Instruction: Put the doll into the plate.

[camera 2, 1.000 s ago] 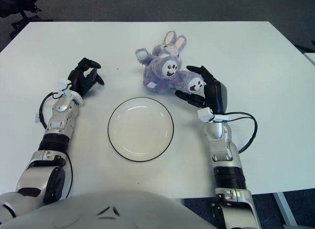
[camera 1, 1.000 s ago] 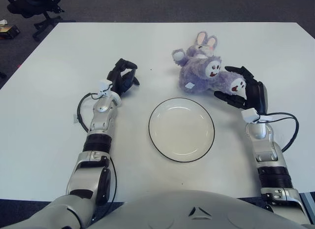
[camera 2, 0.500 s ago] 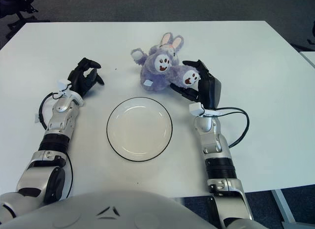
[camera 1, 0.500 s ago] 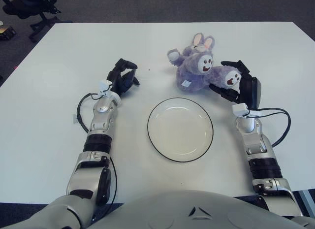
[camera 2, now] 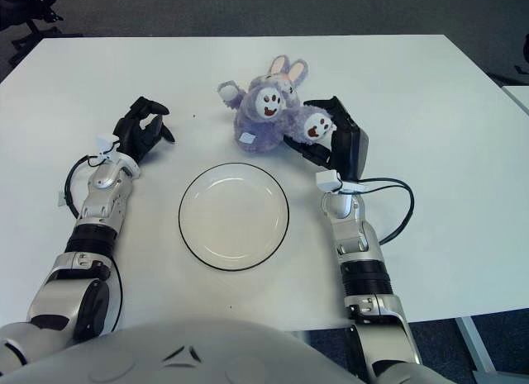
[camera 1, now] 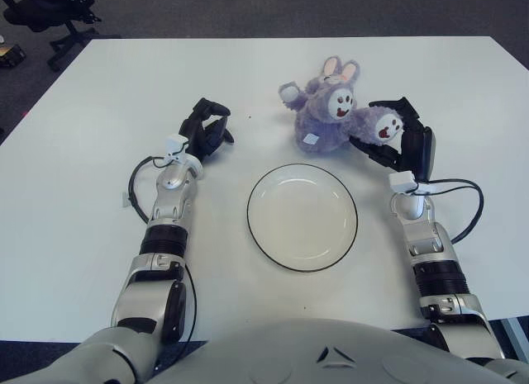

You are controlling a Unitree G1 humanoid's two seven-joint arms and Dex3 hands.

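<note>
A purple plush bunny doll [camera 1: 328, 116] lies on the white table just behind the plate, its ears pointing away from me. An empty white plate [camera 1: 302, 216] with a dark rim sits in the middle of the table. My right hand [camera 1: 395, 135] is at the doll's right side, its black fingers closing around the doll's foot [camera 1: 382, 125]. Left of the plate my left hand [camera 1: 207, 130] shows with fingers curled and nothing in it.
A black cable [camera 1: 463, 204] loops out from my right forearm over the table. Beyond the table's far left corner stands an office chair [camera 1: 51, 10] on dark carpet.
My right hand has moved left and is closing around the doll's foot, and the doll has been pushed and turned a little to the left. The left hand has not moved.
</note>
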